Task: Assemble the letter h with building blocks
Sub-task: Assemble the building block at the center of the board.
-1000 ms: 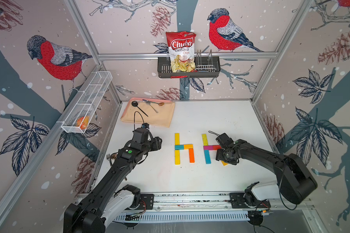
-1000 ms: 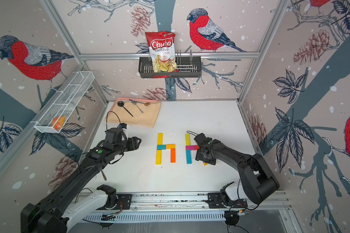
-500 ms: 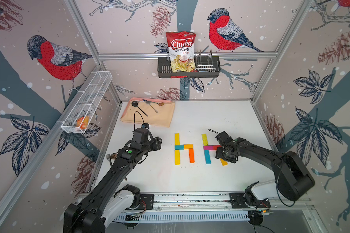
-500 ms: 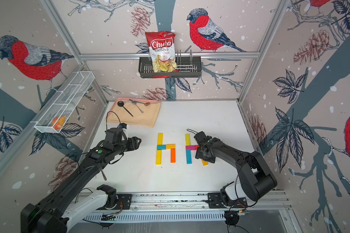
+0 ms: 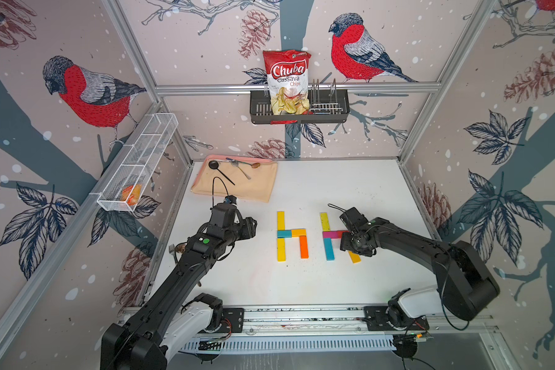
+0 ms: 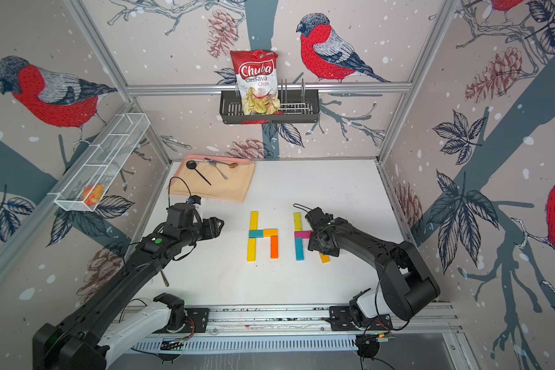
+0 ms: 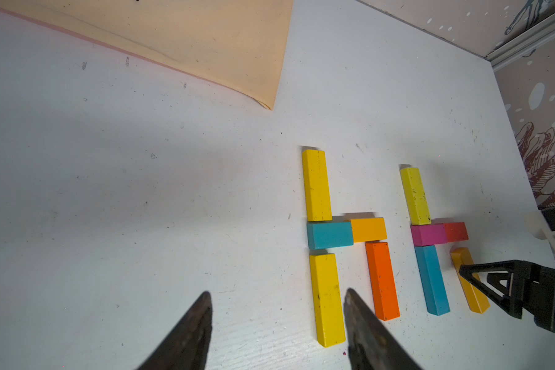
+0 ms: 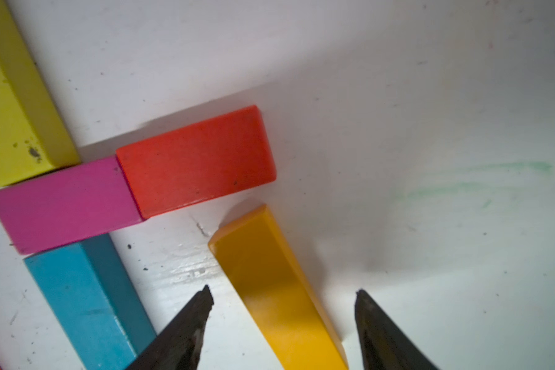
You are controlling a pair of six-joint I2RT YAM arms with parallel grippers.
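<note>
Though half-hidden up top, amber block btwn right claw tips

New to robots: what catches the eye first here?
Two colourful block letters lie side by side mid-table: a finished h and a nearly done h. The right arm's open fingers straddle its skewed amber block. On the back wall, a red chips bag stands in a black basket.

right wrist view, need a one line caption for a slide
Open right gripper straddling the skewed amber block, its end just short of the red block in an unfinished h.
</note>
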